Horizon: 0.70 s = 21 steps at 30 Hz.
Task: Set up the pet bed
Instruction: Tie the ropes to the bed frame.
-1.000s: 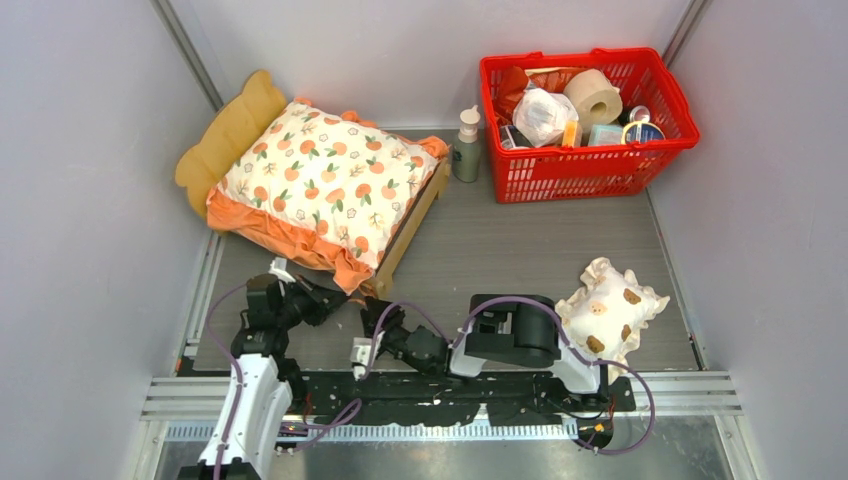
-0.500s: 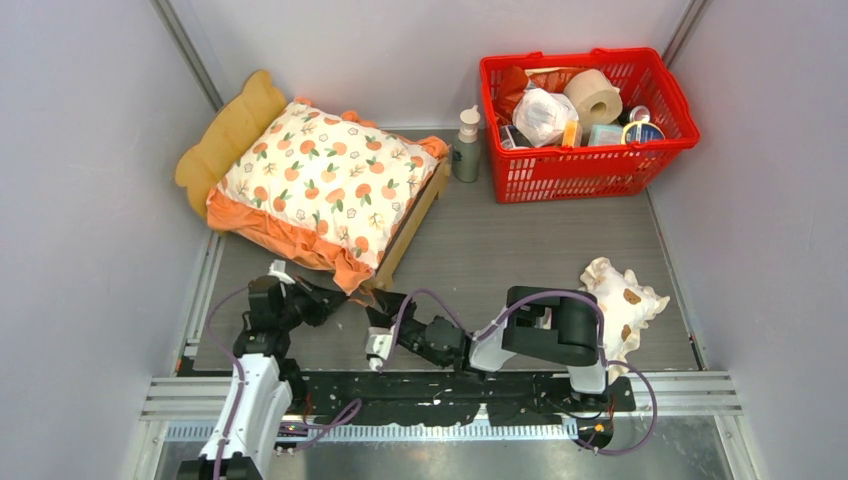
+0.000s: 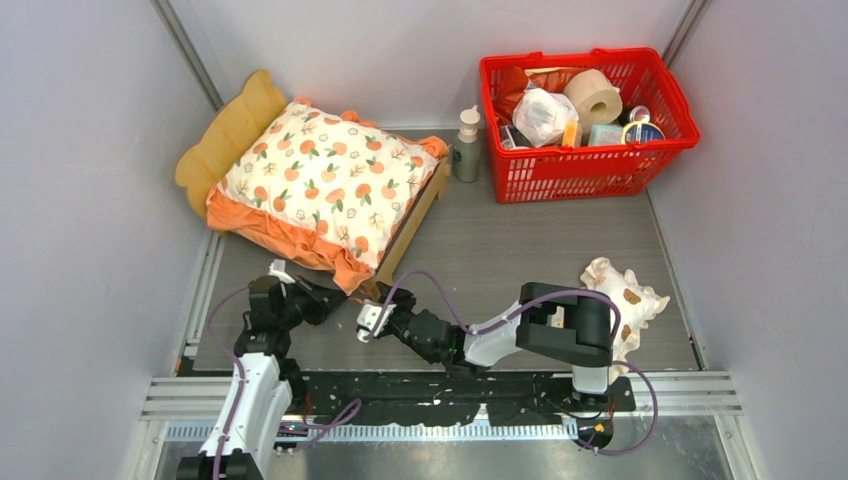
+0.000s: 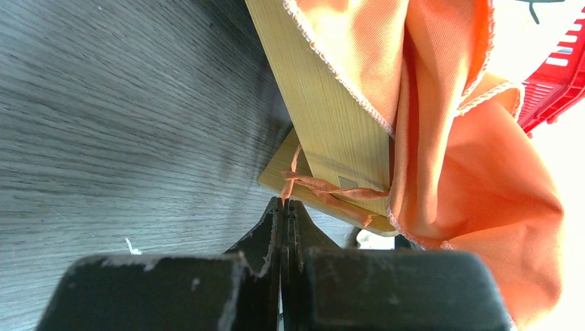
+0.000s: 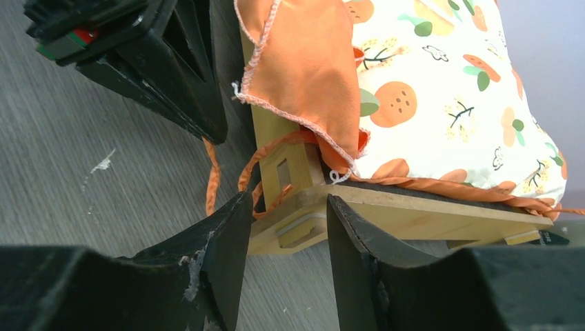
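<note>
The pet bed [image 3: 415, 215] is a light-wood frame with a wavy headboard [image 3: 225, 135] at the far left. The orange-print cushion [image 3: 325, 180] lies on it. My left gripper [image 3: 335, 297] is at the bed's near corner, shut on the end of the cushion's thin orange tie string [image 4: 324, 187], which wraps the corner post [image 4: 324, 117]. My right gripper [image 3: 372, 318] is open at the same corner. In the right wrist view its jaws [image 5: 288, 200] stand on either side of the wooden corner [image 5: 428, 214], just short of touching. The string [image 5: 210, 186] hangs beside them.
A small cream frilled pillow with brown spots [image 3: 625, 300] lies at the near right, partly under my right arm. A red basket [image 3: 585, 170] of sundries stands at the back right, a grey pump bottle [image 3: 466, 145] beside it. Grey walls close in on both sides.
My right gripper has moved up a little at the bed's near corner while its elbow swung right over the pillow. The left gripper has stayed at the corner.
</note>
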Tool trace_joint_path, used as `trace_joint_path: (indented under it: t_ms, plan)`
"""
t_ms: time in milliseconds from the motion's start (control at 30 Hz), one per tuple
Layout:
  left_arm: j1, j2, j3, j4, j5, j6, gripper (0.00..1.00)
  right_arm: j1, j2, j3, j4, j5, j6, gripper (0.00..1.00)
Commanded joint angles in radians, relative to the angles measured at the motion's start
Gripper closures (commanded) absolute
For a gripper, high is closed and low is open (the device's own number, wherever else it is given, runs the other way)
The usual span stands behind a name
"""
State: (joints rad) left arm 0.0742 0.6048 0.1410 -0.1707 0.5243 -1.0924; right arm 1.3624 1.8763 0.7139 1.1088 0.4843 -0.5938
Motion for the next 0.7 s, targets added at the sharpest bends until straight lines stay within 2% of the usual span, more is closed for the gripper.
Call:
trace_joint_path:
  t_ms: [0,100,467,667]
  plan:
    - [0.004,-0.002,-0.005,0.045,0.014,0.009,1.0,0.007,0.001,0.038,-0.001,0.051,-0.003,0.52]
    - [0.005,-0.006,-0.009,0.052,0.015,0.001,1.0,0.007,0.007,0.053,-0.008,0.043,-0.025,0.55]
    - [0.005,-0.012,-0.002,0.039,0.02,0.005,1.0,0.031,0.06,0.104,-0.002,0.049,-0.072,0.55]
    - [0.005,-0.011,0.003,0.028,0.008,0.011,1.0,0.066,0.042,0.096,0.044,0.124,-0.108,0.54]
